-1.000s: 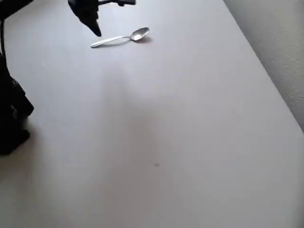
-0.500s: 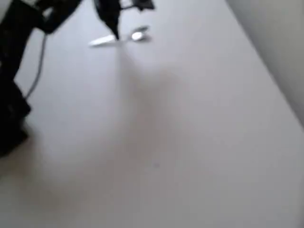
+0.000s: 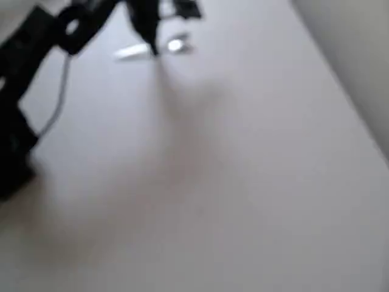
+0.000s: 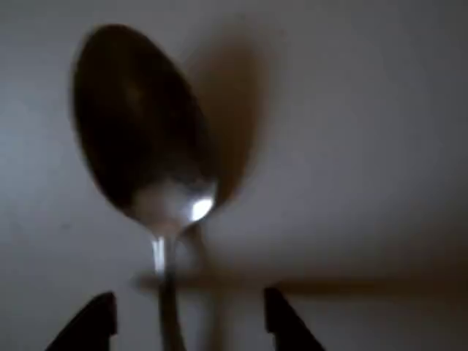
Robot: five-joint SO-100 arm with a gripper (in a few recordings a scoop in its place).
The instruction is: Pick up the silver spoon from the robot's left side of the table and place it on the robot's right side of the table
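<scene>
Since a second ago we see the gripper (image 4: pixel 190 325) drop over the silver spoon (image 4: pixel 142 139), jaws spread astride its handle; spoon lies flat on the table (image 3: pixel 243 182), top of overhead view.

— How did the overhead view look?
— Soft all over, heavily blurred. The table (image 3: pixel 243 182) was evenly lit and pale, with a faint broad shadow under the arm (image 3: pixel 36 55). The spoon (image 3: pixel 173 45) was just a bright smear.
— And the wrist view?
— Dim and murky. The spoon (image 4: pixel 142 139) bowl was dark, with one small glare spot near its neck and a brownish shadow to its right. The hand (image 4: pixel 186 325) tips were black silhouettes, out of focus.
</scene>
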